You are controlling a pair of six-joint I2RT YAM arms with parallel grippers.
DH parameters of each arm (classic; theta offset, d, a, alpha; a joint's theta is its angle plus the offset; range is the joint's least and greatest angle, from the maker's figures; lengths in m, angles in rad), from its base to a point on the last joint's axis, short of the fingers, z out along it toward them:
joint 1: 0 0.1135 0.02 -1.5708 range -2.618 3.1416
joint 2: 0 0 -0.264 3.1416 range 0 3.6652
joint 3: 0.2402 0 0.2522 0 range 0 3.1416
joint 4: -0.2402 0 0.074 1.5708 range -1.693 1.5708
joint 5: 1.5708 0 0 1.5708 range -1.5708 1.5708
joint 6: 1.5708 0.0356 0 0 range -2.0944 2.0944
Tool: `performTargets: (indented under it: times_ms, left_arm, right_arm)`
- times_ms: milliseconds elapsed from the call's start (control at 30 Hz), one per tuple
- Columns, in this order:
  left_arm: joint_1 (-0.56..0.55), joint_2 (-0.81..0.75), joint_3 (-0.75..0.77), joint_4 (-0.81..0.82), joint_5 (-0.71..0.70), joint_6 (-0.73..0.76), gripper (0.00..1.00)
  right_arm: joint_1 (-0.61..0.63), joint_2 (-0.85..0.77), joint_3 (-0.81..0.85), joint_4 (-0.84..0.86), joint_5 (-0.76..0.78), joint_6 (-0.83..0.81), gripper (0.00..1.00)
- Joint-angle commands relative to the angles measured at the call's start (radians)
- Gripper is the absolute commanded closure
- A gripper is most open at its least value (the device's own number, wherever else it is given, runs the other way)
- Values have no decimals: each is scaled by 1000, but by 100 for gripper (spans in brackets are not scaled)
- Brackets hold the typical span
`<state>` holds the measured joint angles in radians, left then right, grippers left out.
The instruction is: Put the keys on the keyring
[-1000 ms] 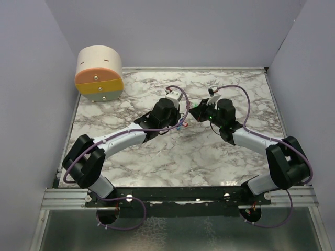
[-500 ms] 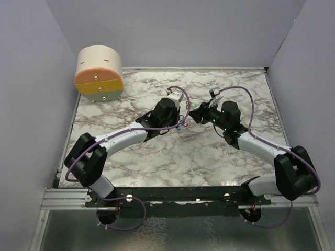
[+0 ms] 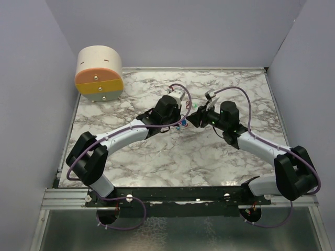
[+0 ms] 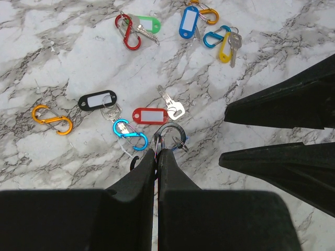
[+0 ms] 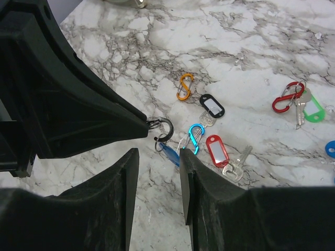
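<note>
The left gripper (image 4: 157,152), its jaws pressed together, pinches a small black metal ring (image 4: 170,137) well above the white marble-patterned table (image 4: 63,63). The right gripper (image 5: 158,157) hovers just in front of the ring, fingers apart and empty. Just beyond the ring lies a red rectangular plastic tag (image 4: 149,115) joined to a silver key (image 4: 171,106). The next move likely calls for the right gripper to pinch the blue tag hanging from the ring by its flat body, leaving its small loop clear, while the left gripper holds the ring steady.
</note>
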<state>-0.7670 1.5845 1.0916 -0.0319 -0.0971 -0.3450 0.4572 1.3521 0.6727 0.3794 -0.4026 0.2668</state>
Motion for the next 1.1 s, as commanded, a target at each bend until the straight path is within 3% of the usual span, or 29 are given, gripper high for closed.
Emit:
performTargets:
  times_ms: [0,700,933,1067]
  left_arm:
    - [6,29,42,-40,38,11,100]
    - [26,66,78,-84,117,4,100]
    - [48,88,77,-86,190,2,100]
    - [63,101,69,-72,226,-3,100]
  right_arm:
    - [8,14,39,-40,-29,-25,63]
    - [60,87,89,-114,88,-60,65]
    - [60,38,69,-123,236,7,65]
    - [60,29,72,-141,248,-7,65]
